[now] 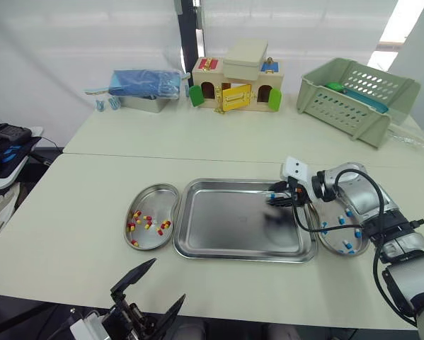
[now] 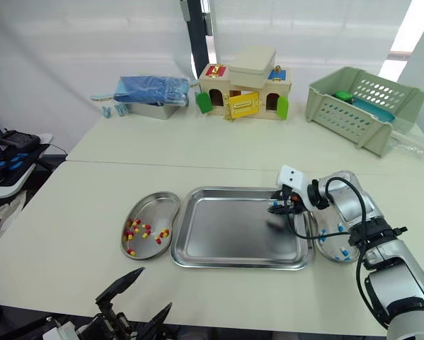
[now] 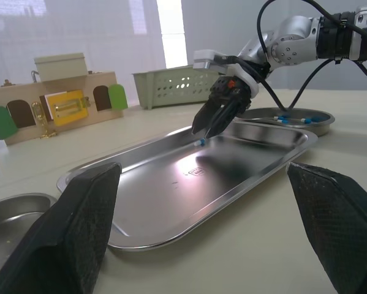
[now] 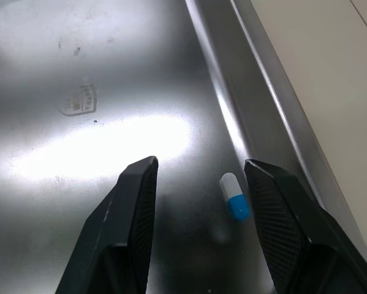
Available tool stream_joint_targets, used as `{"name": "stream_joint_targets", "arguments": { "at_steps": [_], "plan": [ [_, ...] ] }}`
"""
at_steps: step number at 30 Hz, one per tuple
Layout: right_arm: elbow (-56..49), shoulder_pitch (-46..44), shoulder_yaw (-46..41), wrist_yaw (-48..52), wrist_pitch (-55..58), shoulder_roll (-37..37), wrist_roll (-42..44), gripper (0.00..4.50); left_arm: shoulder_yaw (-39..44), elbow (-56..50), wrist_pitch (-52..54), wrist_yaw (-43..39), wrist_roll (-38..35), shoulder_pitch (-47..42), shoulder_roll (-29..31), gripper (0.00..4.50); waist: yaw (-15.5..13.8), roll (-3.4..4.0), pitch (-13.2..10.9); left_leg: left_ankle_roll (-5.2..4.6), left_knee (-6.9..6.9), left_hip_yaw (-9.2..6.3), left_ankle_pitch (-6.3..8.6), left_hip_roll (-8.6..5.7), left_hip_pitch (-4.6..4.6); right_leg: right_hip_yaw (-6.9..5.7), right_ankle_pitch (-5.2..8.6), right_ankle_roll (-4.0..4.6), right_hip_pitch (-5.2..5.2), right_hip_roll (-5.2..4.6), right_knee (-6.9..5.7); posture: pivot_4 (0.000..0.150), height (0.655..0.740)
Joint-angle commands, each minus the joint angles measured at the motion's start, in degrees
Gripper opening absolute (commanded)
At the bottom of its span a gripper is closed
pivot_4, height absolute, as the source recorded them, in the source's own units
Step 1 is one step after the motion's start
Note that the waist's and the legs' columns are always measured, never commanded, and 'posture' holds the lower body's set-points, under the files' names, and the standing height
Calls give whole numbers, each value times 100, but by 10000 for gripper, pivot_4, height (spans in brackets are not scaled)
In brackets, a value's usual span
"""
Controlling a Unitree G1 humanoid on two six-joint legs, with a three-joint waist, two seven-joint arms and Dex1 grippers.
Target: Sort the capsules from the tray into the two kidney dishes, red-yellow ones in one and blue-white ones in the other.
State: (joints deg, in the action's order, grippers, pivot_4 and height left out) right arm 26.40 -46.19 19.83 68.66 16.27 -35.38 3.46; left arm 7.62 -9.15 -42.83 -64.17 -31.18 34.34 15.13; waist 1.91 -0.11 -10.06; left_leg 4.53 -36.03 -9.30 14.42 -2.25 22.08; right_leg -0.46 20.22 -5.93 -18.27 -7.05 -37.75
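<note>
- Your right gripper [image 4: 201,162] hangs spread over the tray's [image 1: 219,227] far right corner.
- A blue-white capsule [image 4: 234,196] lies on the tray between its fingers, nearer one.

Bright, even daylight seems to come through the white curtains [image 1: 70,42] behind the desk [image 1: 70,234], strongest at the upper right, where the backdrop washes out. Shadows are soft and faint. The steel tray [image 4: 79,73] carries a broad white glare patch in the right wrist view.
</note>
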Motion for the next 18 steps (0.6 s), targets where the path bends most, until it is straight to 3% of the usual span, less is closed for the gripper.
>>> {"name": "stream_joint_targets", "arguments": {
  "at_steps": [1, 7, 17, 18],
  "plan": [
    [190, -170, -98, -32, -245, 66, -134, 24703, -58, -169, -120, 96, 6, 111, 91, 45000, 2, 0, 0, 0, 0, 0, 0, 0, 0, 1, 0, 0, 0, 0, 0, 1500, 7400],
    [401, -123, -40, -25, -342, 150, -383, 24703, -112, -156, -116, 178, -6, 105, 234, 45000, 12, 0, 0, 0, 1, 1, 0, 1, -3, 2, 0, 0, 0, 1, -2, 1500, 7400],
    [361, -24, -122, -36, -322, 196, -509, 496, -147, -91, -113, 232, -20, 52, 410, 45000, 12, 1, 1, -1, 1, 1, 1, 1, -6, 3, 0, 0, 0, 1, -5, 1500, 7400],
    [352, -19, -130, -33, -321, 195, -503, 193, -157, -90, -115, 234, -23, 52, 421, 45000, 12, 1, 1, -1, 1, 1, 1, 1, -6, 4, 0, 0, 0, 1, -5, 1500, 7400]
  ]
}}
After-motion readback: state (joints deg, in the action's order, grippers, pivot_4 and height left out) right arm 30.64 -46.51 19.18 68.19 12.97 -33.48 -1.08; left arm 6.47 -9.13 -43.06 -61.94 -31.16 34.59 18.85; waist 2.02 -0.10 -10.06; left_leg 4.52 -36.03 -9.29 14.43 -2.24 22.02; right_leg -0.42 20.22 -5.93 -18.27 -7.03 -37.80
